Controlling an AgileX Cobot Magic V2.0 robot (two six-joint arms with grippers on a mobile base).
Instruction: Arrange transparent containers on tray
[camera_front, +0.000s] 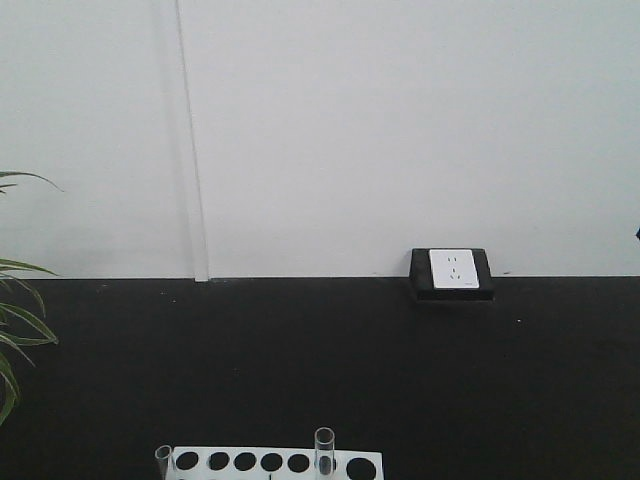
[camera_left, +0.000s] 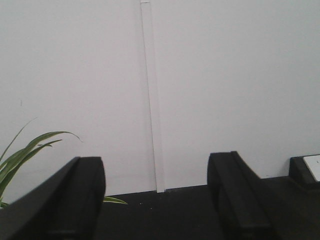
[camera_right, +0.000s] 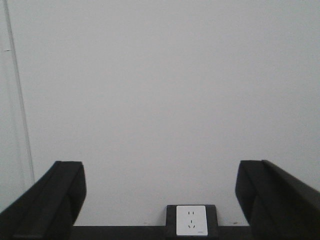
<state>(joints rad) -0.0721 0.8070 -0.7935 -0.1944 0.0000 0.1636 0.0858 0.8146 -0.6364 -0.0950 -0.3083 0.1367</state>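
White wall rises behind a black tabletop. A white socket sits in a black box at the far right, and green plant leaves show at the left. At the near edge, a white rack with round black holes holds two glass tubes upright: the left tube at its left end and the right tube toward its right end. The left gripper and right gripper each have their fingers spread wide apart, with nothing between them.
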